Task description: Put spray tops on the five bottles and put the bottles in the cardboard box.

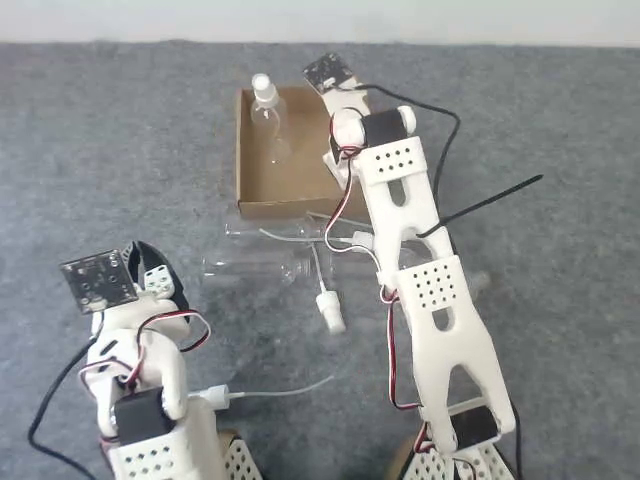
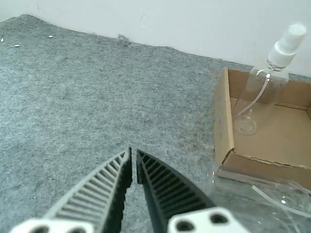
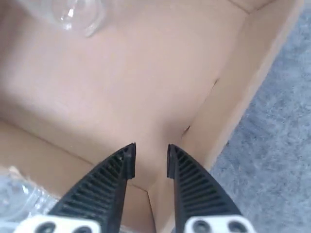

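A clear bottle (image 1: 268, 115) with a white spray top stands upright in the far left corner of the cardboard box (image 1: 252, 190). My right gripper (image 3: 150, 148) hangs over the box's floor near its right wall, slightly open and holding nothing; the bottle's base (image 3: 77, 14) lies beyond it. At least three clear bottles without tops (image 1: 250, 266) lie on the carpet just in front of the box. Two loose spray tops rest beside them, another (image 1: 215, 395) by my left arm's base. My left gripper (image 2: 133, 156) is shut on nothing above bare carpet, left of the box (image 2: 222, 121).
Grey carpet (image 1: 120, 150) covers the whole table, with open room to the left and to the far right. The right arm (image 1: 420, 270) stretches over the lying bottles. A black cable (image 1: 490, 200) runs off its side.
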Controlling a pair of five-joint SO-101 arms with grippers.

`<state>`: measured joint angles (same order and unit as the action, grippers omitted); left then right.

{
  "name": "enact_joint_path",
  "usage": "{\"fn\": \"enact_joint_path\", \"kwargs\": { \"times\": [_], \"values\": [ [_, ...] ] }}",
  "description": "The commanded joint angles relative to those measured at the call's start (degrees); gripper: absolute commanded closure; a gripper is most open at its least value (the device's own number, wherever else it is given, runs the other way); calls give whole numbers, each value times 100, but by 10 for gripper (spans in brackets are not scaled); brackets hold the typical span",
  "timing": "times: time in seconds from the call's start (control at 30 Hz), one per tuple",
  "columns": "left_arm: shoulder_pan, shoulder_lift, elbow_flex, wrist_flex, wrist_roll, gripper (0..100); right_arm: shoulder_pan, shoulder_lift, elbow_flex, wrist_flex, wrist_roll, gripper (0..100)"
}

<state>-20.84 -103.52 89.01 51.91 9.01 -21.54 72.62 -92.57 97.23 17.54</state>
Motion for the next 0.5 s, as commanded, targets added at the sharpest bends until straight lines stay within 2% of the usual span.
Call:
{"fn": "enact_joint_path", "kwargs": {
  "times": [0.0, 0.47],
  "values": [
    [-9, -97, -48, -185, -62, 985, 154, -593, -378, 347, 387, 928],
    [-9, -97, -48, -185, -62, 985, 365, -602, -378, 541, 484, 929]
  ]
}}
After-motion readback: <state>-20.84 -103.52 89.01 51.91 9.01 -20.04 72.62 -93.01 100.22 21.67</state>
